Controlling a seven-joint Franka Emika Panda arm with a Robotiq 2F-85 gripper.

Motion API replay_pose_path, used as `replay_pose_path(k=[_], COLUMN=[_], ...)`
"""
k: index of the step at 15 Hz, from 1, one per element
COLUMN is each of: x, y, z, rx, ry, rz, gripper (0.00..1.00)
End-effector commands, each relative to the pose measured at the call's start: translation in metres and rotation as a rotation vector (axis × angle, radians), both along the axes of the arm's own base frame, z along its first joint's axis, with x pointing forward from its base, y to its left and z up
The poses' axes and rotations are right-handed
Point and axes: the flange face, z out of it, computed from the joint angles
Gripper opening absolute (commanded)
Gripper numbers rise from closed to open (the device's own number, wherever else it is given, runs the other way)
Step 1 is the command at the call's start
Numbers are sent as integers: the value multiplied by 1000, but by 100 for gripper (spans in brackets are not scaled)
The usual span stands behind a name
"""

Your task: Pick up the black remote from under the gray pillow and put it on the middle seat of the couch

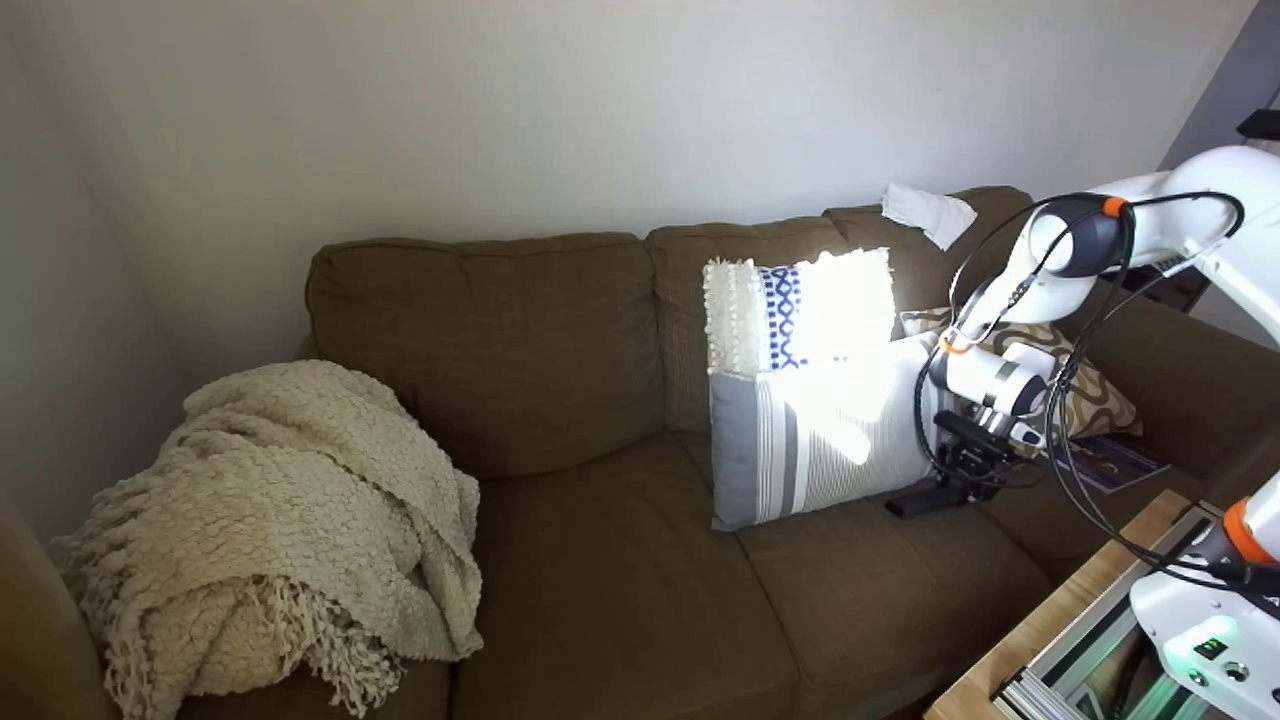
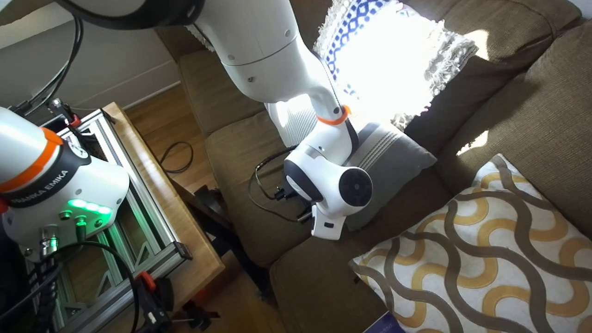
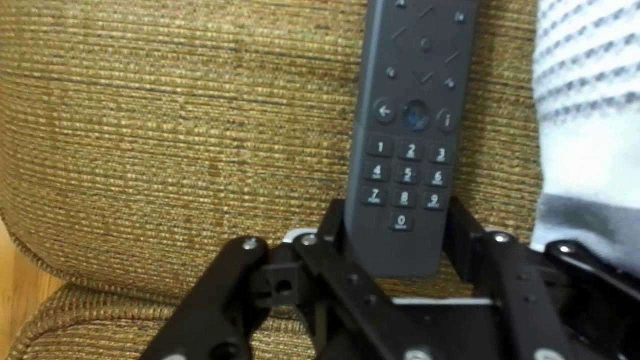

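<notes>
In the wrist view the black remote (image 3: 407, 175) is pinched near its number-key end, and my gripper (image 3: 397, 215) is shut on its two long sides. Its far end runs out of that view at the top. An exterior view shows the remote (image 1: 922, 500) as a dark bar beside the lower edge of the striped gray pillow (image 1: 735, 450). That pillow (image 3: 590, 150) lies right of the remote in the wrist view, apart from it. Below is the middle seat (image 1: 890, 600) of the brown couch (image 1: 480, 350); whether the remote touches it I cannot tell. The arm hides the remote in an exterior view.
A fringed white pillow with a blue pattern (image 1: 783, 315) leans behind the gray one. A tan-patterned pillow (image 2: 462, 259) and a magazine (image 1: 1110, 460) lie on the adjacent seat. A knitted blanket (image 1: 290, 510) covers the couch's far end. My base stands on a wooden table (image 2: 203, 259).
</notes>
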Motion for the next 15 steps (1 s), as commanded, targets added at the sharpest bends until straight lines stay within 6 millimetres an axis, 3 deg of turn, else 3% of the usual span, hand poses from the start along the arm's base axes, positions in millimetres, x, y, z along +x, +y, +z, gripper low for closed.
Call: replay_pose_path(k=[1, 8, 15], x=[3, 12, 13], y=[12, 30, 29], z=[6, 4, 2], rx=[-6, 4, 1], ry=[-11, -5, 6], rz=[26, 42, 37], gripper=[25, 25, 25])
